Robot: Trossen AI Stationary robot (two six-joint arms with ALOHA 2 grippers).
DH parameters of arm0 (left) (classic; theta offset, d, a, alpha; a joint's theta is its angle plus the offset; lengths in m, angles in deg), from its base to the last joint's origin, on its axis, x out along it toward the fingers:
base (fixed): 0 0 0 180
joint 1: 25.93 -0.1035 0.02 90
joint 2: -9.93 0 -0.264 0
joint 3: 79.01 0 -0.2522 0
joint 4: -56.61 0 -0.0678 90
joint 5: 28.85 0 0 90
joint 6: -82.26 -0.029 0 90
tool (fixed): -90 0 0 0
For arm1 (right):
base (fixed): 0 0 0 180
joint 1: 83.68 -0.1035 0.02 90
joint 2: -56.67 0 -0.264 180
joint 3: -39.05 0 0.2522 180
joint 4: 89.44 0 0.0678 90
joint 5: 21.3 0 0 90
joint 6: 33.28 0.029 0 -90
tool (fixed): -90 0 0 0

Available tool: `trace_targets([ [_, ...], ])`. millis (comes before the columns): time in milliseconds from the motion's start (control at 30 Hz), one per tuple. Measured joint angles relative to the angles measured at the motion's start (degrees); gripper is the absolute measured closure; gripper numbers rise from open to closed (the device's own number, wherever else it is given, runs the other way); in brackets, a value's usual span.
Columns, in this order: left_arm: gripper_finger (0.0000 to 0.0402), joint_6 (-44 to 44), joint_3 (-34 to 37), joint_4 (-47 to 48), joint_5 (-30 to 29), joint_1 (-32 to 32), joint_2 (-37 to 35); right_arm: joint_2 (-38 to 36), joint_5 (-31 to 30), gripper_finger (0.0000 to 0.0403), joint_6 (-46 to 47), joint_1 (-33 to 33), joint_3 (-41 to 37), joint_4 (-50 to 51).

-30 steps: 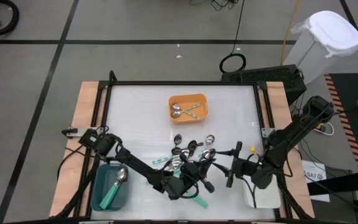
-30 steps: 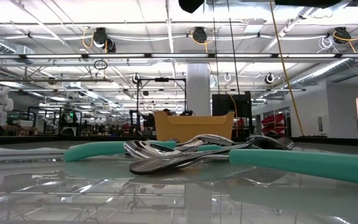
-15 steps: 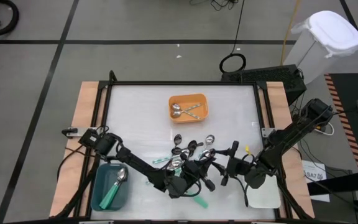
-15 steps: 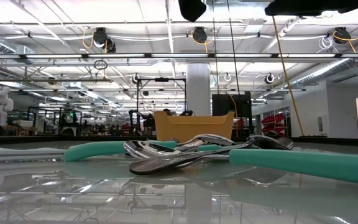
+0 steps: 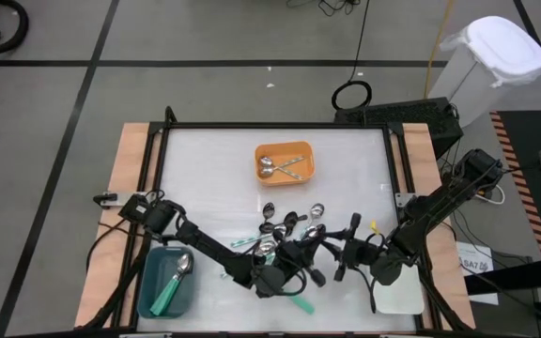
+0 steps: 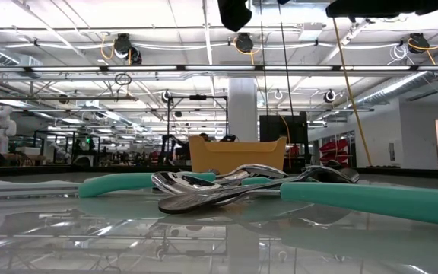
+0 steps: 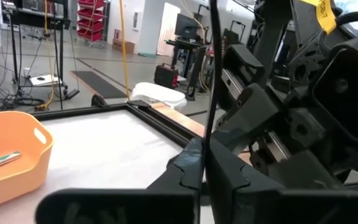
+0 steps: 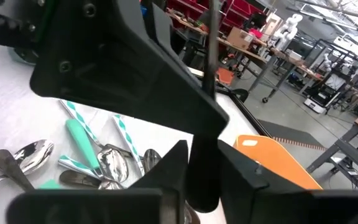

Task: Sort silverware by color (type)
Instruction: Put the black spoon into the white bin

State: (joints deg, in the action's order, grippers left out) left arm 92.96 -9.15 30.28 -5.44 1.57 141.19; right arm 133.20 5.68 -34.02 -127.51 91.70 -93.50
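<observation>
Three trays (image 5: 285, 161) on white table (image 5: 205, 178)

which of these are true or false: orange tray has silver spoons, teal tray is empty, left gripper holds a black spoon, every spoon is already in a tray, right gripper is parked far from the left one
1. The orange tray holds silver spoons. True.
2. The teal tray is empty. False: a teal-handled spoon lies in it.
3. The left gripper is shut on a black spoon. True: its thin handle stands up from between the fingers.
4. Every spoon is already in a tray. False: a pile of spoons lies on the table, apart from the trays.
5. The right gripper is parked far from the left one. False: it is close beside it, next to the pile.
</observation>
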Motion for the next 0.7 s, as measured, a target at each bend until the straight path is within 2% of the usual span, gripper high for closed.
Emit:
trace_targets([
  [267,0.0347,0.1,0.0,-0.2,2.7,0.0,0.0,-1.3,0.2,0.0376,-0.9,-0.4,0.0,1.0],
  [467,0.0313,-0.1,-0.1,0.0,4.8,1.1,-0.4,-7.8,0.0,0.0398,1.4,-2.6,0.0,6.0],
  [700,0.0307,-6.0,-0.1,2.1,5.3,3.2,-2.9,-15.3,0.2,0.0399,7.3,-6.2,0.0,13.9],
])
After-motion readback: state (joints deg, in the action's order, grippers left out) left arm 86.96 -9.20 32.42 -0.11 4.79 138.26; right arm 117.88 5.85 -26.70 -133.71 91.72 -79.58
